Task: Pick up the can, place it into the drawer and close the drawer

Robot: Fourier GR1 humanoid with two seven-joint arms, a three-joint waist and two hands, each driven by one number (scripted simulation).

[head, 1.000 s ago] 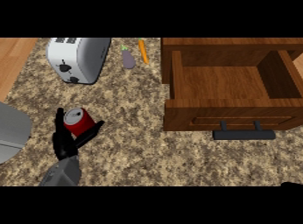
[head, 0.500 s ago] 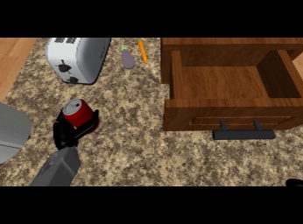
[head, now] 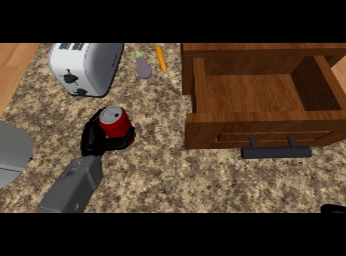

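I see black left hand wrapped round red metal can, centre-left of frame, for carry. Open brown wooden drawer upper right, ready to receive. Right hand at lower-right edge, state unreadable.

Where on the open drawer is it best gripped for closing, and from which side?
Take the dark bar handle on the drawer front, coming from the near side. The bar lies level and stands off the panel on two posts, leaving room for fingers. The left hand is curled round the can, so the right hand probably suits.
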